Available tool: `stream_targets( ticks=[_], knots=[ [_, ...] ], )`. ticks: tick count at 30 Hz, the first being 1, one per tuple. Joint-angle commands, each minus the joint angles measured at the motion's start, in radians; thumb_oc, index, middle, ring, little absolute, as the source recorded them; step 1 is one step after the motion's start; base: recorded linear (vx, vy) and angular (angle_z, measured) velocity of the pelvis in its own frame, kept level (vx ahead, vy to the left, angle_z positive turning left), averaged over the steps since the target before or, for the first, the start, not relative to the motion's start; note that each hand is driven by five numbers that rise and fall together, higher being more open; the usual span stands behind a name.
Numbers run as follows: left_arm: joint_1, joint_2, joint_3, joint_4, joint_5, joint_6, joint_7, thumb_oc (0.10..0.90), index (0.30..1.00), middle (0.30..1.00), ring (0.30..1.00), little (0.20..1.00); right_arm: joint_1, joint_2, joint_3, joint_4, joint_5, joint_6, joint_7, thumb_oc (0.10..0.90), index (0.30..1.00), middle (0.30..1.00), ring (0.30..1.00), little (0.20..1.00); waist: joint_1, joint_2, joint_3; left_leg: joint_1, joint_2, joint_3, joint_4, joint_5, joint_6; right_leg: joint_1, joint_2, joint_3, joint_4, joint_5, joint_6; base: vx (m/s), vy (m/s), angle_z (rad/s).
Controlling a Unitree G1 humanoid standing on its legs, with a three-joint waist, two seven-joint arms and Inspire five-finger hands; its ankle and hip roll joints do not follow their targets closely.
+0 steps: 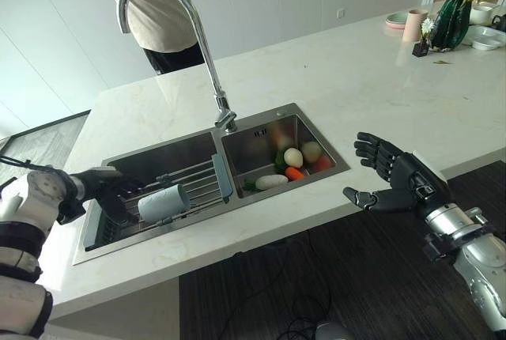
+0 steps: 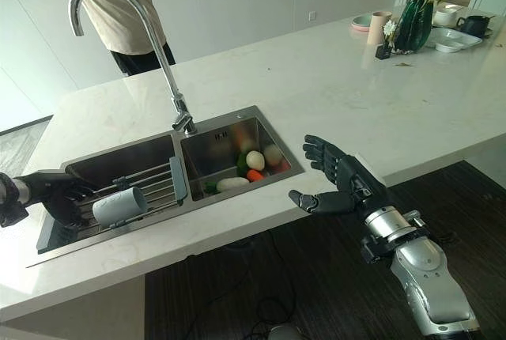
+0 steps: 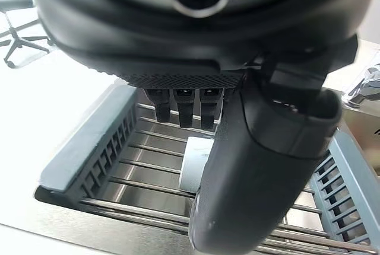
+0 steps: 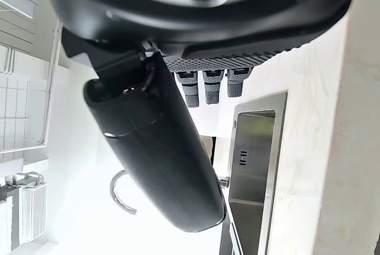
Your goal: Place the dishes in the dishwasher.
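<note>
A pale blue cup (image 1: 164, 204) lies on its side on the slatted rack (image 1: 202, 186) over the sink's left basin. My left hand (image 1: 103, 186) reaches into that basin from the left, its fingers straight and right beside the cup's base. In the left wrist view the cup (image 3: 195, 160) shows between the thumb (image 3: 261, 166) and the fingers, not clasped. My right hand (image 1: 403, 178) hovers open off the counter's front edge, to the right of the sink, holding nothing.
The right basin (image 1: 261, 138) holds vegetables. A tall curved tap (image 1: 198, 32) rises behind the sink. A person (image 1: 158, 8) stands across the counter. More dishes (image 1: 482, 35), a pink cup (image 1: 413, 25) and a dark vase (image 1: 451, 20) stand far right.
</note>
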Motion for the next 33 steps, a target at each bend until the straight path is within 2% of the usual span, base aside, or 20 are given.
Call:
stream_targets(
  ticks=[1,33],
  knots=[
    [-0.079,0.039,0.093,-0.001,0.023,-0.029,0.079,0.8,0.9,0.9,0.9,0.9,-0.102,-0.006,-0.061,-0.064,0.023,-0.124,0.003,0.8,0.9,0.9,0.9,0.9,-0.014,-0.003,-0.036,-0.042,0.002,-0.016,0.144,-0.191,0.01,0.097,-0.028,-0.017,-0.119,0.016,0.099,0.0,-0.001,-0.04],
    [-0.051,-0.014,0.105,0.078,0.026,-0.012,0.082,0.8,0.9,0.9,0.9,0.9,-0.087,0.002,-0.072,-0.068,0.005,-0.119,0.021,0.8,0.9,0.9,0.9,0.9,-0.043,-0.004,-0.033,-0.029,0.007,0.014,0.144,-0.198,0.015,0.091,-0.022,0.003,-0.119,0.018,0.1,0.0,0.003,-0.02]
  ],
)
